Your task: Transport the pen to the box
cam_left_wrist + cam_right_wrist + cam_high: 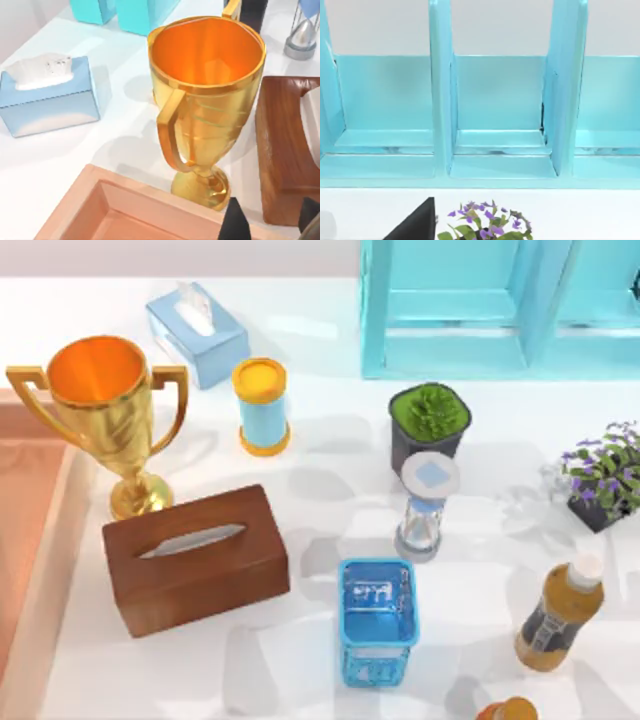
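So, the step in hand looks like the very start: the pen has to be found and reached before anything gets carried. Where the pen lies honestly cannot be told from these views, so nothing should be closed on a guess.

The left end effector (pixel 270 222) is seen hanging off to the left, well short of the foot of the gold trophy (pixel 105 415). It is released, with nothing held between the fingertips (pixel 233 220). The right end effector (pixel 417 225) is parked well away from the trophy, facing the turquoise shelf (pixel 500 150) with the purple flower pot (pixel 485 227) under it. Whether it is released or clenched cannot be told.

Tips for doing it well, as a guess:
- The trophy is tall and top-heavy, so a wide berth is needed when the left arm is swung out. A clipped handle would probably tip it.
- The wooden tissue box (pixel 195 560) sits right against the trophy's foot on the tabletop (pixel 320 440), so the arm is better lifted first, then moved across.
- A slim pen is best gripped across the barrel near its middle, so it isn't left dangling.
- "Box" could mean the wooden one, the pale blue tissue box (pixel 195 335) behind the trophy, or the blue mesh basket (pixel 378 625) well to the trophy's right. That should be settled before lifting.
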Available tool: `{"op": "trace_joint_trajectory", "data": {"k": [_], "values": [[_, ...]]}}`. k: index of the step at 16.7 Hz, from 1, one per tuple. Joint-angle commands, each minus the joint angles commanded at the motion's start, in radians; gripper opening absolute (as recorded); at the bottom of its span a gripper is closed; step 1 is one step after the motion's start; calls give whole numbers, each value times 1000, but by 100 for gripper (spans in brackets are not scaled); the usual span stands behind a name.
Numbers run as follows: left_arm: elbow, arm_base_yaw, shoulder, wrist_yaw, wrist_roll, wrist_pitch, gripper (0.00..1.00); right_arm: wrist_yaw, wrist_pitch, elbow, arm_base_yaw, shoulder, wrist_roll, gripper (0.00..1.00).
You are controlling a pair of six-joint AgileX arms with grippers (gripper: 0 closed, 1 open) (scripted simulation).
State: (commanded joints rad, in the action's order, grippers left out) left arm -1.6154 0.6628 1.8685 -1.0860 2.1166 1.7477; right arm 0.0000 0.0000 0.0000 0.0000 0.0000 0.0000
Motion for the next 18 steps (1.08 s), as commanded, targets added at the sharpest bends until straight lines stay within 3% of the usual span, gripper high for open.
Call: {"op": "trace_joint_trajectory", "data": {"k": [13, 18], "values": [[267, -77, -70, -33, -170, -334, 0, 0, 0, 0, 0, 0, 0, 100], [289, -87, -74, -39, -188, -356, 0, 0, 0, 0, 0, 0, 0, 100]]}}
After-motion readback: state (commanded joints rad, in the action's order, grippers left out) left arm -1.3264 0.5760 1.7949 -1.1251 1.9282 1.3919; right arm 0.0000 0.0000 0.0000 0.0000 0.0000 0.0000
